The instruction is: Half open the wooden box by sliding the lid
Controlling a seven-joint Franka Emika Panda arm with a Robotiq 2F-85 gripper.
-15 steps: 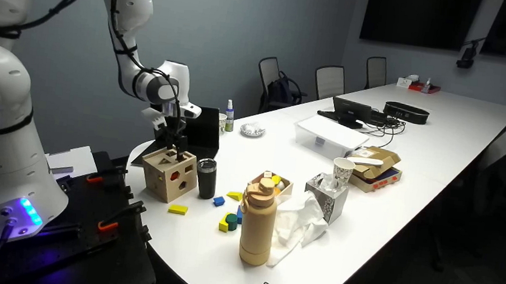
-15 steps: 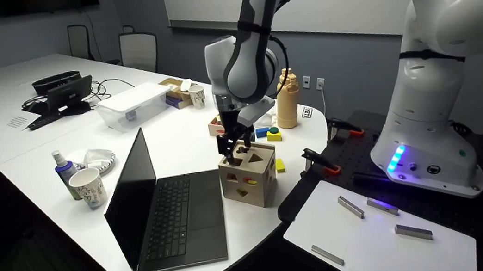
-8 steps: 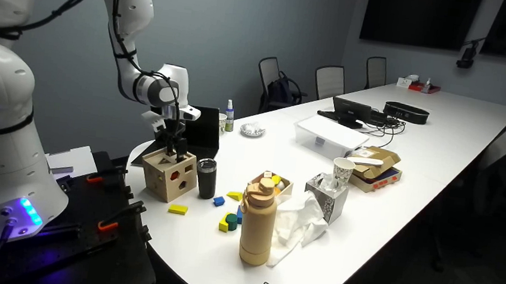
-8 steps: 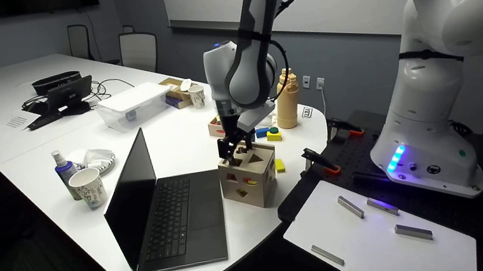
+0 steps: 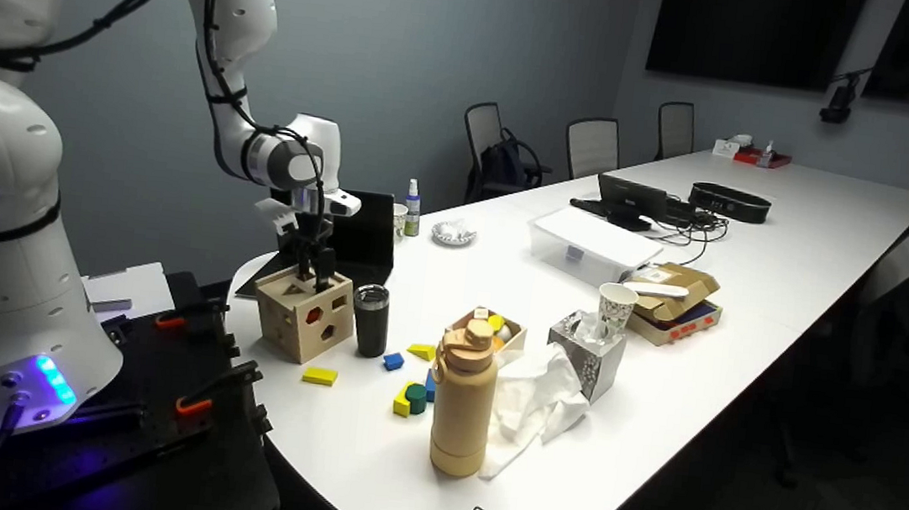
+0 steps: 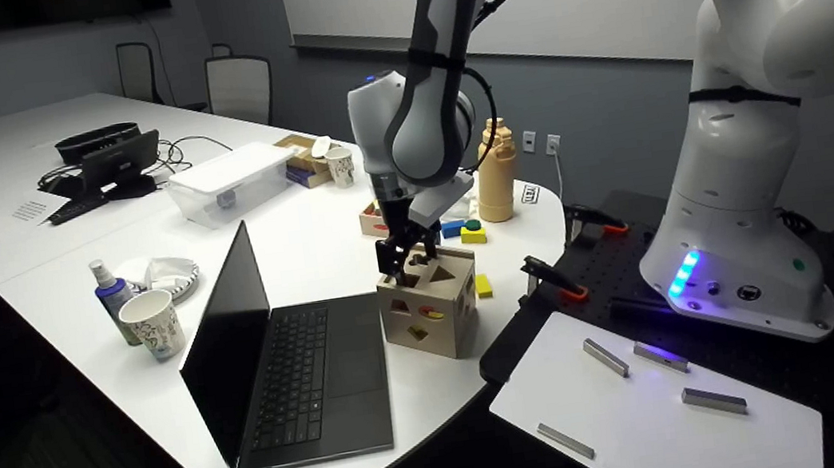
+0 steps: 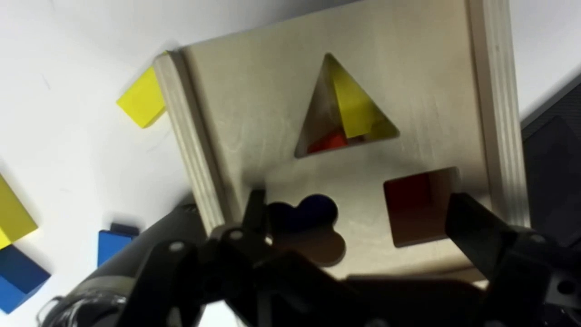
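Observation:
The wooden box [image 5: 315, 347] stands on the white table, and it also shows in an exterior view [image 6: 443, 337]. Its lid [image 7: 254, 86] lies between two raised side rails, with triangle, clover and square holes; blocks show through the holes. My gripper [image 7: 357, 198] is open over the lid. One finger is by the clover hole's outer side, the other overlaps the square hole's outer edge. In both exterior views the gripper [image 5: 312, 281] [image 6: 415, 266] points down, tips at the top face. How deep the tips sit in the holes is unclear. The gripper hides the lid's near edge.
A black tumbler [image 5: 371, 322] stands close beside the box. A laptop [image 6: 323, 375] lies against the box's other side. Loose blocks, such as a yellow block [image 5: 319, 376], lie nearby. A tan bottle [image 5: 463, 399] and a tissue box [image 5: 591, 358] stand farther off.
The wrist has come down slightly and tilted a little, mostly between one second and half a second ago. The box and lid have not visibly moved.

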